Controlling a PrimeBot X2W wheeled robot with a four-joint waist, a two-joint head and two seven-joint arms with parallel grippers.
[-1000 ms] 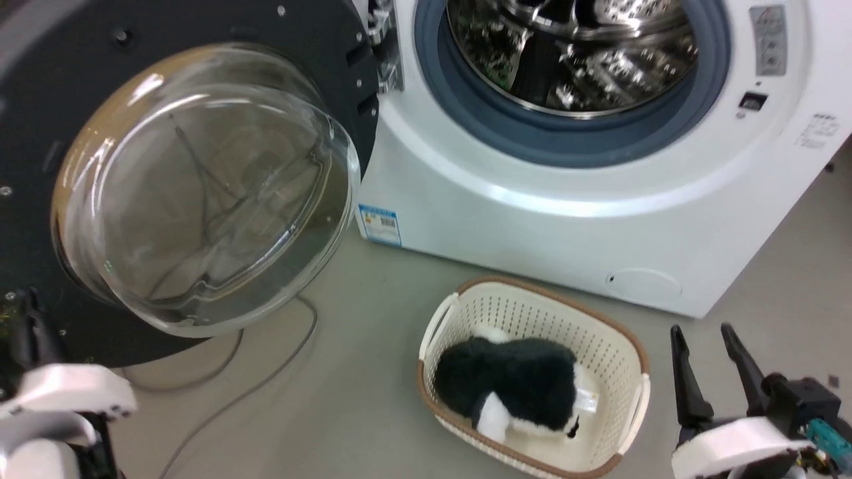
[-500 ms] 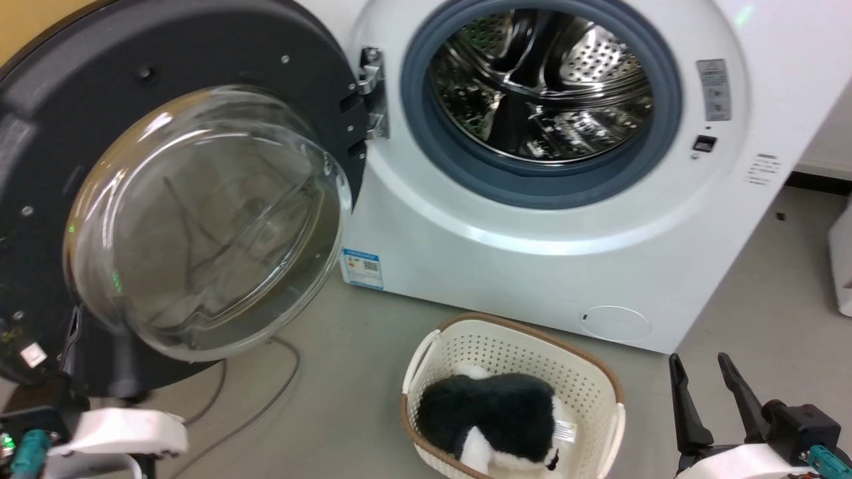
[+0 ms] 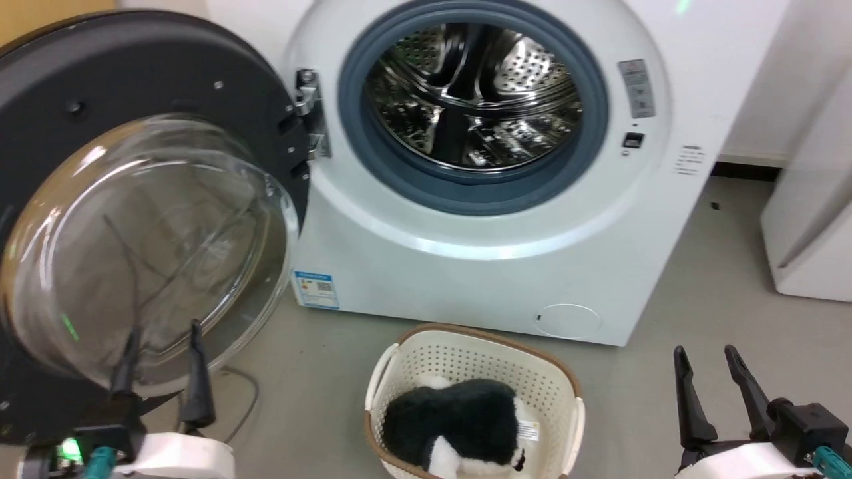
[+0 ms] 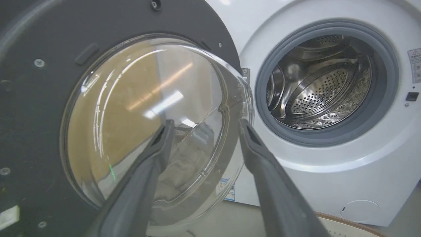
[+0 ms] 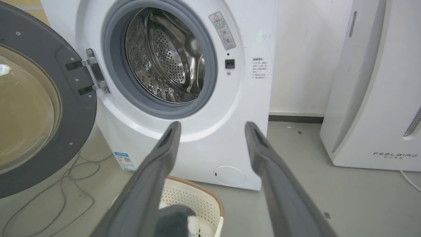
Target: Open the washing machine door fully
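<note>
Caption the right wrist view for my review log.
Open right gripper faces the white front-loading washing machine, its round dark grey glass-centred door swung wide.

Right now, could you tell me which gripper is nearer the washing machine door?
Left. The left gripper hovers just in front of the washing machine door; the right gripper hangs far to its right, past the basket.

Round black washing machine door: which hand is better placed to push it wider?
Likely the left hand: its open fingers point at the round black door; the right hand sits far off, beyond the cream basket.
</note>
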